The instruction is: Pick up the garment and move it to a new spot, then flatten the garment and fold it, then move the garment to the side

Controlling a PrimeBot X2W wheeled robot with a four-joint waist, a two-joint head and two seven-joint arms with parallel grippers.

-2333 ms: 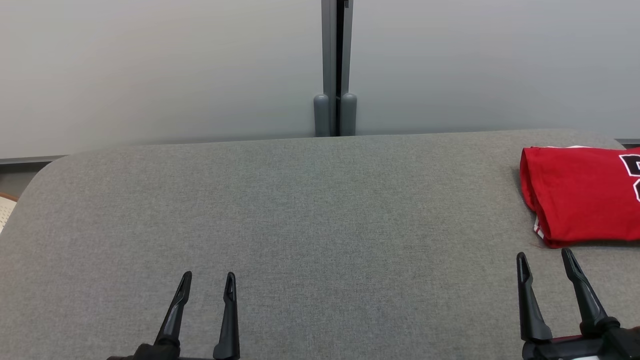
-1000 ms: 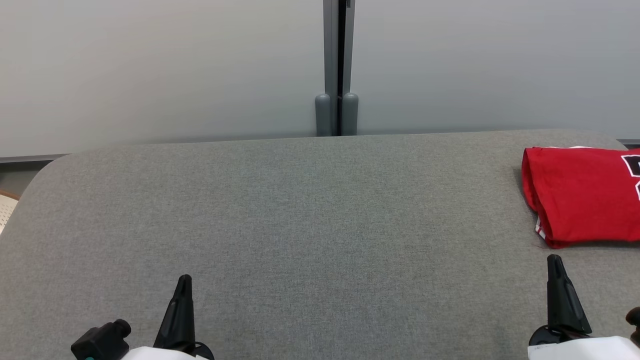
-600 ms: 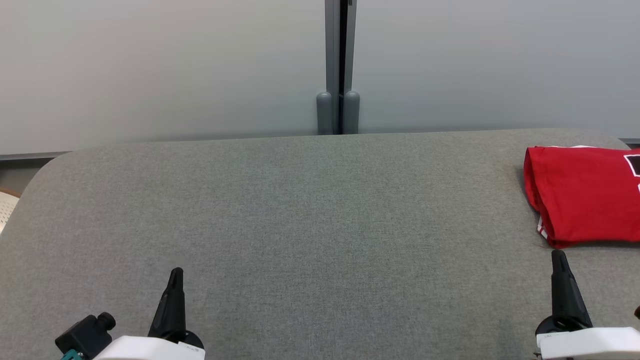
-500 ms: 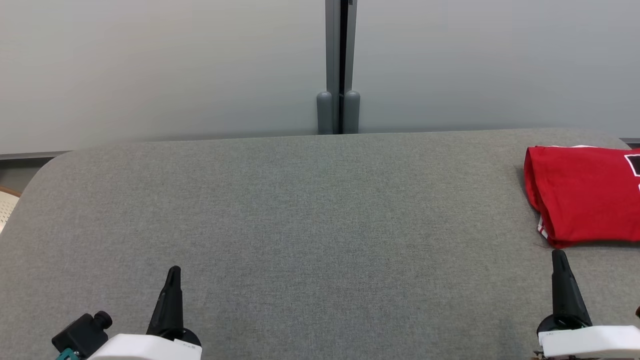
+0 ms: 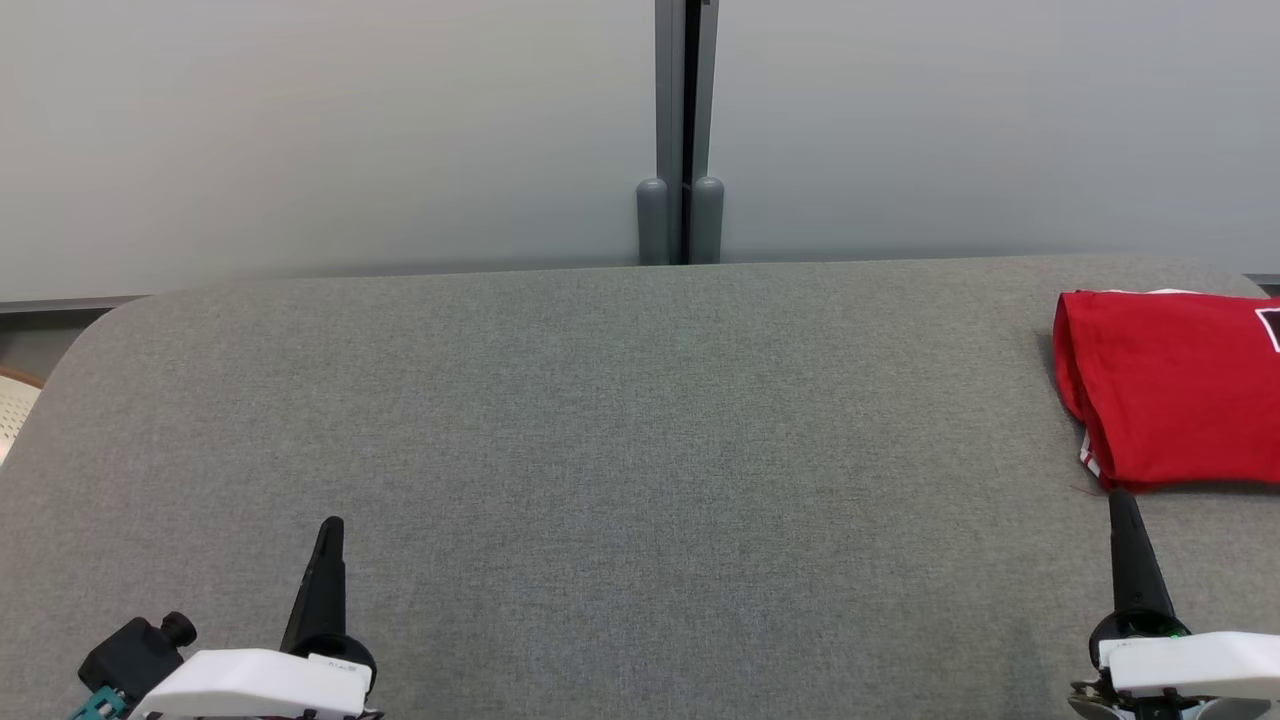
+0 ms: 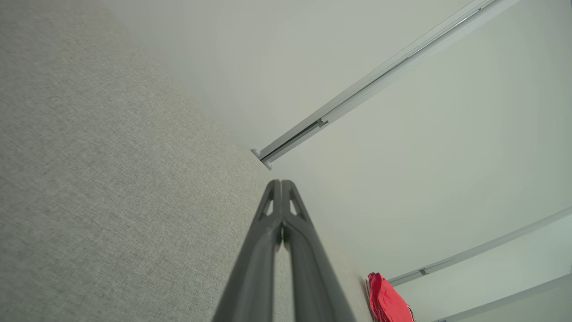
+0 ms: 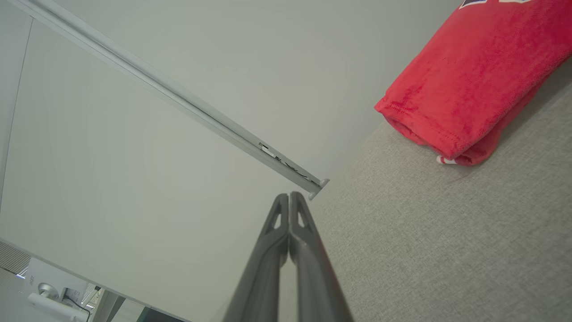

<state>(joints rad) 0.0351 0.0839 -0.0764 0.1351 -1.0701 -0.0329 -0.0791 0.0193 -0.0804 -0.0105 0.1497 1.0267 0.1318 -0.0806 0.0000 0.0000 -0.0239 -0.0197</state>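
Here left gripper (image 5: 330, 528) and right gripper (image 5: 1120, 503) point forward, both clenched empty, the right near the garment (image 5: 1170, 390).

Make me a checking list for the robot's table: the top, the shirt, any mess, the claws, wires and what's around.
Surface: grey fabric-covered table, flat, with rounded far corners.
Job's things: folded red cloth garment lying at the table's right side, cut off by the picture's edge.
Clutter: nothing seen.
Grippers: left gripper shut, holding nothing; right gripper shut, holding nothing, near the garment but apart from it.
Cables: nothing seen on the table.
Surroundings: pale grey wall panels joined by a dark grey upright post.
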